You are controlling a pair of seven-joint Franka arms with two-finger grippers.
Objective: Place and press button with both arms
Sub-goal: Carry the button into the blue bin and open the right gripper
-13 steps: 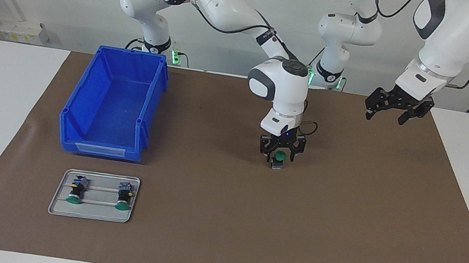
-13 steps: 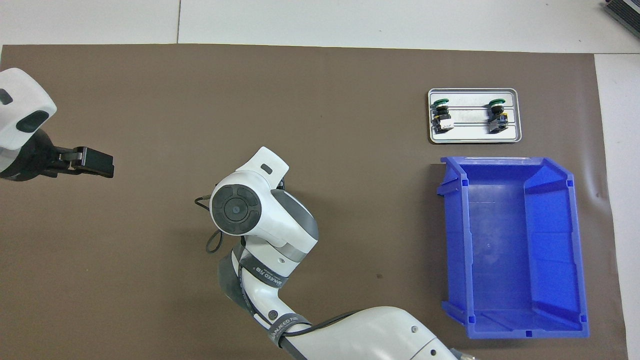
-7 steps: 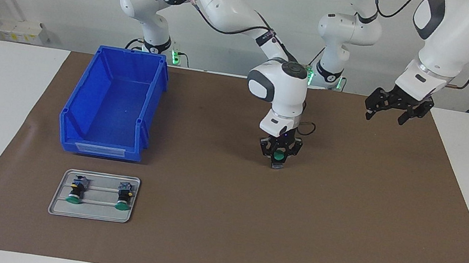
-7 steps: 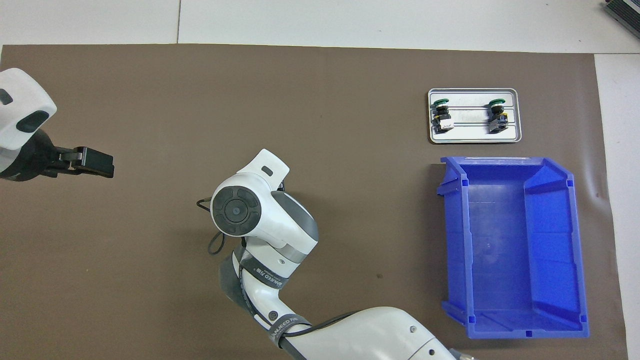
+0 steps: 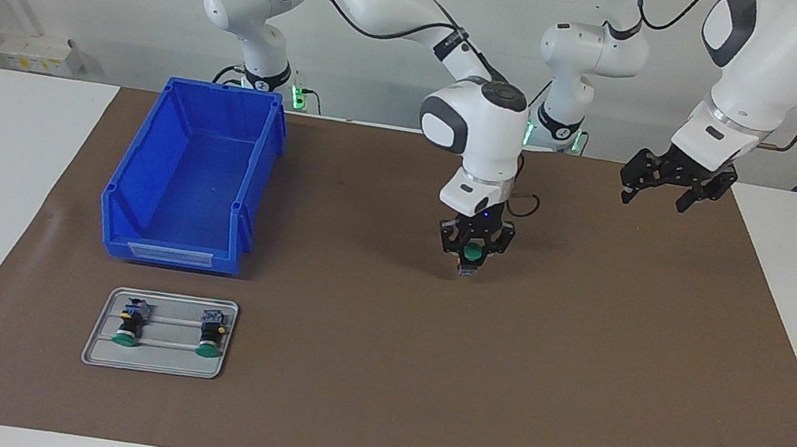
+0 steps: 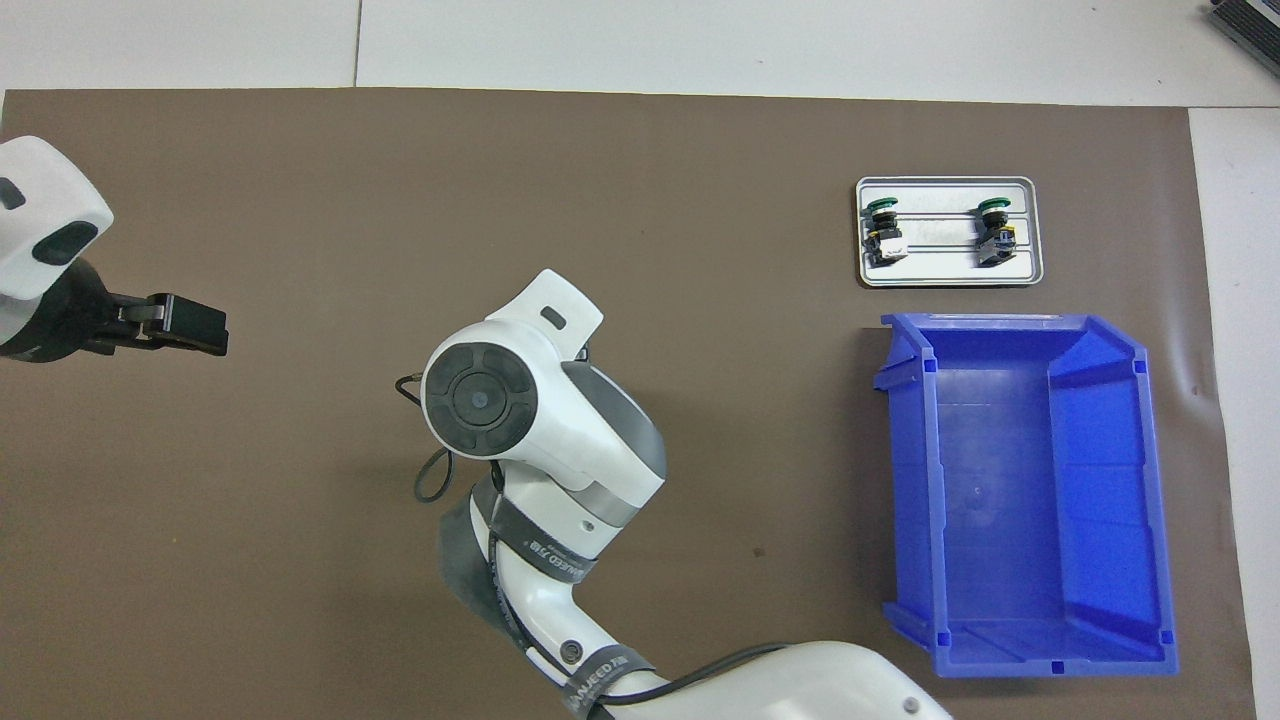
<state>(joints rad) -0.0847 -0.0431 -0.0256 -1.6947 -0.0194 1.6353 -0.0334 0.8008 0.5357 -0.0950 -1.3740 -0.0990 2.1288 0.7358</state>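
Note:
My right gripper [image 5: 471, 257] points straight down over the middle of the brown mat and is shut on the button [image 5: 472, 252]. The green cap faces the camera and the dark body hangs just above the mat. In the overhead view the right arm's white wrist [image 6: 520, 400] hides both that gripper and the button. My left gripper [image 5: 656, 199] hangs open and empty above the mat toward the left arm's end of the table, and it also shows in the overhead view, left gripper [image 6: 190, 326].
A big blue bin [image 5: 190, 174] [image 6: 1020, 490] stands toward the right arm's end. Farther from the robots than the bin lies a grey tray [image 5: 97, 356] [image 6: 950, 280] with two more green-capped buttons [image 5: 127, 328] [image 5: 211, 338] lying on it.
The right gripper's fingers closed on the button, then the wrist rose a little, lifting the button off the mat. The left arm has not moved.

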